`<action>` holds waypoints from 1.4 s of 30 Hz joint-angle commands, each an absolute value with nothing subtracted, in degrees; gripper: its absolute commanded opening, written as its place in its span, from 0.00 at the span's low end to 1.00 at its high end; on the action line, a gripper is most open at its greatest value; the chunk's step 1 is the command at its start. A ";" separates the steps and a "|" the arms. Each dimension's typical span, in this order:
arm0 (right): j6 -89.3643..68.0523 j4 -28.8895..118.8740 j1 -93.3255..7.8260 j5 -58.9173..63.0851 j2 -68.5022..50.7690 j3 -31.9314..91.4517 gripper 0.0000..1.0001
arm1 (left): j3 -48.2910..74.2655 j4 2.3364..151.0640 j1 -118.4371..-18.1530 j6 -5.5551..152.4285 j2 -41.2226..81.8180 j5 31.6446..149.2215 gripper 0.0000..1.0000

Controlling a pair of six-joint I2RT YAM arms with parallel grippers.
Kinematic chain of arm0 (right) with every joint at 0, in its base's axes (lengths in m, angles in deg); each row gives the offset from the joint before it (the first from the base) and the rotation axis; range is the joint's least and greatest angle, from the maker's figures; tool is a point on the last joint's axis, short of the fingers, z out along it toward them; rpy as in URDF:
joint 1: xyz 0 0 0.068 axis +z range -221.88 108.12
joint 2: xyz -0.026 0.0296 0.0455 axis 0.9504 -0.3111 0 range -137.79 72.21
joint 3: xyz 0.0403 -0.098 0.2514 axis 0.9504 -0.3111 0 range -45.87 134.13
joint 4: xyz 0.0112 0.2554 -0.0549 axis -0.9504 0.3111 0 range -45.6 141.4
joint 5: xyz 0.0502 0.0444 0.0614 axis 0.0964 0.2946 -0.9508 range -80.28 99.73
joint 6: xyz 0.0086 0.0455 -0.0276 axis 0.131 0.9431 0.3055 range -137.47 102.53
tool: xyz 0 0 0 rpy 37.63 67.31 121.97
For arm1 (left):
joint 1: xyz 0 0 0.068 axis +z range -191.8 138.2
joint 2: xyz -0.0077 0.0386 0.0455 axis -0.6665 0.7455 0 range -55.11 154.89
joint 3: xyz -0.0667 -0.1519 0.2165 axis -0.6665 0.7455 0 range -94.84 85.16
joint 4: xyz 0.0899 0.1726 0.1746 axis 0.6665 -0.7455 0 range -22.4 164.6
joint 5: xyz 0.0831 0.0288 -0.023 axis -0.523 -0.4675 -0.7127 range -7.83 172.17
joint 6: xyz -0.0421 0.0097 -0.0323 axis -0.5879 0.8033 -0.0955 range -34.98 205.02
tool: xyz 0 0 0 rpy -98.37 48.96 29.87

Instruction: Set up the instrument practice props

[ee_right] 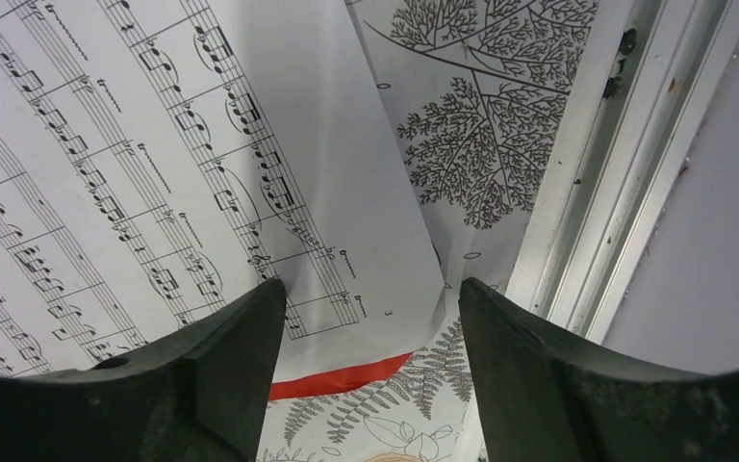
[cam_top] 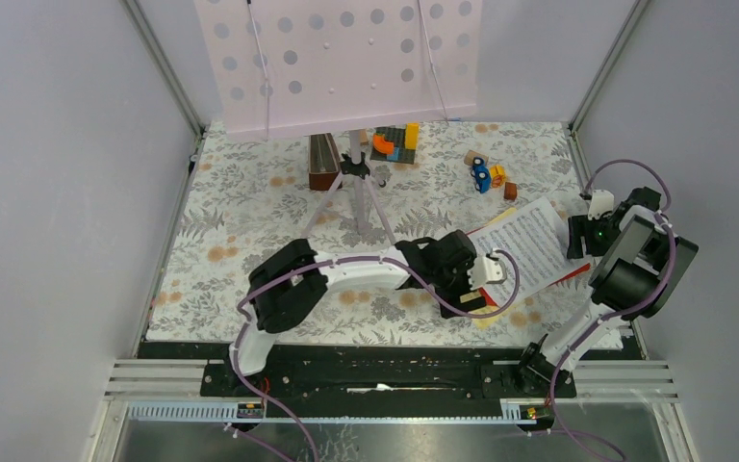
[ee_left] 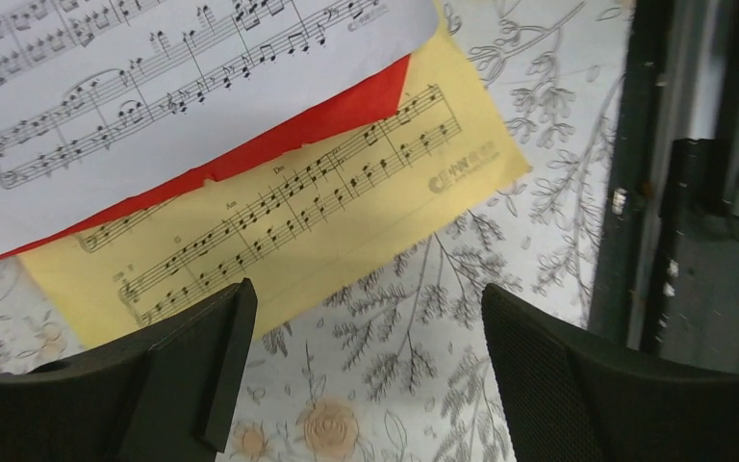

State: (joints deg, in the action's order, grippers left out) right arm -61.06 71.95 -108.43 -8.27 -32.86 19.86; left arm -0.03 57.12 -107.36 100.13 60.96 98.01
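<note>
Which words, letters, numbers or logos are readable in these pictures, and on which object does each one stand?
"Dm" and "Am": small chord letters above the staves on the yellow page.
"3": apparently a page number, at the corner of the white page, right wrist view.
The grey logo with characters at the yellow page's corner: too blurred to read.
Small print at the white page's staff end, left wrist view: too small.

The pink panel (cam_top: 346, 91) is cropped above, and the white page (ee_left: 366, 48) hides most of the red page (ee_left: 337, 114).
</note>
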 commanded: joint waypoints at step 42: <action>-68.53 86.40 -108.67 -20.27 -29.27 28.64 0.00 | -2.90 62.61 -104.37 100.59 61.61 94.97 0.93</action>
